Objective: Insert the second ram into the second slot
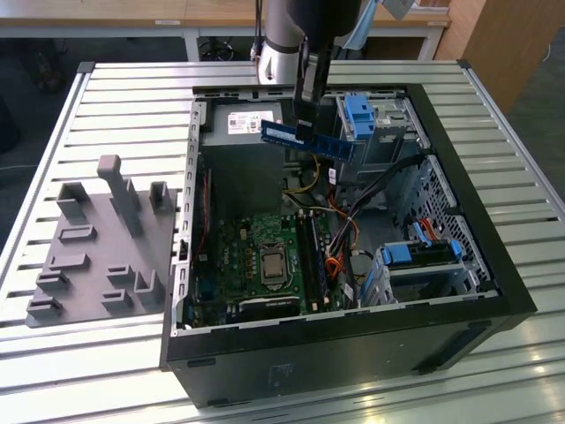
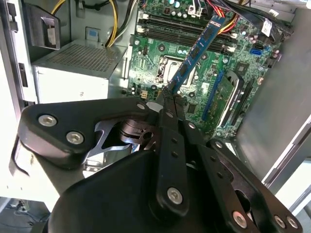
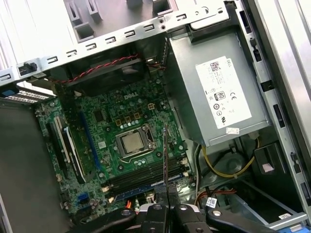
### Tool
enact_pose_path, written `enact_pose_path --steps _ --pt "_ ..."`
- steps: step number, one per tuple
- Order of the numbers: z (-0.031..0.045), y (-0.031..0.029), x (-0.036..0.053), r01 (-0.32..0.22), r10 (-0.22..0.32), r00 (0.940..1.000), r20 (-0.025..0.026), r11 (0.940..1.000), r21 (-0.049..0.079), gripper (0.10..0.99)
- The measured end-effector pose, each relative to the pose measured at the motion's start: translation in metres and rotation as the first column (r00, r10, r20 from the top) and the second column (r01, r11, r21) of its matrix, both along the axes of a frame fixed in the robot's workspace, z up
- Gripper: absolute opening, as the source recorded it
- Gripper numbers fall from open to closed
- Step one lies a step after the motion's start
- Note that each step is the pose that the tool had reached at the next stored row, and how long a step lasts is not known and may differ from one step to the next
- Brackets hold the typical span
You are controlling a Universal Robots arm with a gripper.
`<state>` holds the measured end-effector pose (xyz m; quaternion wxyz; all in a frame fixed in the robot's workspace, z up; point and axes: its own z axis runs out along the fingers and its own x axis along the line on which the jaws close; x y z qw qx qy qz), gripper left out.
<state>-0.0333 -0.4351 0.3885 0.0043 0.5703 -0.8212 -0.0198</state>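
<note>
Your claw (image 1: 305, 124) pinches the second ram (image 1: 307, 140) between its fingertips, well above the memory slots (image 3: 146, 175) beneath. If the stick meets the second slot skewed, it'll likely jam or twist in that grip.

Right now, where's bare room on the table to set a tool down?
Bare slats between the grey fixture and the table's far edge, and the strip at the exterior view's right of the case. Inside the case is crowded: cables, motherboard, and the gripper holding the ram above.
</note>
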Motion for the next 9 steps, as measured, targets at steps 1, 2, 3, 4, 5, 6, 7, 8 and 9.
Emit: enact_pose_path --steps 1,2,3,4,5,6,7,8,9 --pt "0.0000 0.0000 0.0000 0.005 -0.005 1.0000 0.0000 1.0000 0.000 0.122" --pt "0.0000 0.0000 0.0000 0.010 -0.010 1.0000 0.0000 1.0000 0.000 0.122" --pt "0.0000 0.0000 0.0000 0.015 -0.015 0.9999 0.0001 0.9999 0.000 0.122" --pt "0.0000 0.0000 0.0000 0.020 -0.020 0.9998 0.0001 0.9998 0.000 0.122" --pt "0.0000 0.0000 0.0000 0.024 -0.024 0.9997 0.0000 0.9997 0.000 0.122" --pt "0.0000 0.0000 0.0000 0.030 -0.030 0.9996 0.0001 0.9996 0.000 0.122" --pt "0.0000 0.0000 0.0000 0.034 -0.034 0.9994 0.0000 0.9994 0.000 0.122" --pt "0.0000 0.0000 0.0000 0.039 -0.039 0.9992 0.0000 0.9992 0.000 0.122" --pt "0.0000 0.0000 0.0000 0.044 -0.044 0.9990 0.0000 0.9990 0.000 0.122"
